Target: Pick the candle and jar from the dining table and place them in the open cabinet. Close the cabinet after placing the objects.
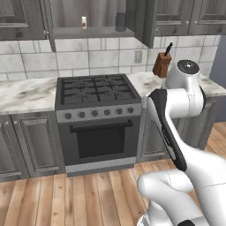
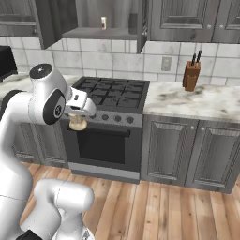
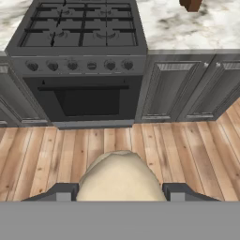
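My gripper hangs in front of the stove, fingers pointing down, shut on the beige-cream candle. In the hand view the candle bulges between the two dark fingertips of the gripper, above the wooden floor. The dark grey wall cabinet stands open above the stove, its doors swung out to both sides. On its shelf, at the right, stands a grey cylinder that looks like the jar. From the right base view the same cabinet shows at the top. The dining table is out of view.
A small white carton with a red mark stands on the cabinet shelf. Below is the black stove with its oven, flanked by marble counters. A brown knife block stands at the right. Low cupboards line the wooden floor.
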{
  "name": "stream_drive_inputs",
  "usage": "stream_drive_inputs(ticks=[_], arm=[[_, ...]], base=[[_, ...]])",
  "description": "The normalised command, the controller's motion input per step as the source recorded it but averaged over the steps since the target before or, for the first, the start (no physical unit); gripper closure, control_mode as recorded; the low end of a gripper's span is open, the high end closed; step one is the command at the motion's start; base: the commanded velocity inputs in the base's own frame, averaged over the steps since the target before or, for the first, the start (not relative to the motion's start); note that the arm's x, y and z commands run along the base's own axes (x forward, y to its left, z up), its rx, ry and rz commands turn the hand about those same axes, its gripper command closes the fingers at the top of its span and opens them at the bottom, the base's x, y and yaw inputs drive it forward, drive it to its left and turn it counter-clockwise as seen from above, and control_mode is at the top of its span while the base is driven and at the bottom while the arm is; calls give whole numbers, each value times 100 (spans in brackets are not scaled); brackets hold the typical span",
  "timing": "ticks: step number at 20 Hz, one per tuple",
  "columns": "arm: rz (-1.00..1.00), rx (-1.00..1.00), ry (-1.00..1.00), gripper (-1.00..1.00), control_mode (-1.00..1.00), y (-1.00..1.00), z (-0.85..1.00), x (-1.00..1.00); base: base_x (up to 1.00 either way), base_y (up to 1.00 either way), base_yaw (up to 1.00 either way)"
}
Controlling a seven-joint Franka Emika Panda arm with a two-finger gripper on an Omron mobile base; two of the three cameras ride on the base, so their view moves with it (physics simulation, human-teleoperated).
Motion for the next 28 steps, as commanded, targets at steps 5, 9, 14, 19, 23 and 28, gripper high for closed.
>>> stream_drive_inputs(ticks=[5,9,14,19,23,28], arm=[[0,0,0,100,100,0,0,0],[0,0,0,100,100,0,0,0],[0,0,0,100,100,0,0,0],[0,0,0,100,100,0,0,0],[0,0,0,100,100,0,0,0],[0,0,0,100,100,0,0,0]], base=[[41,24,-16],[41,24,-15],[52,9,-18],[50,25,-26],[21,66,-26],[1,83,-18]])
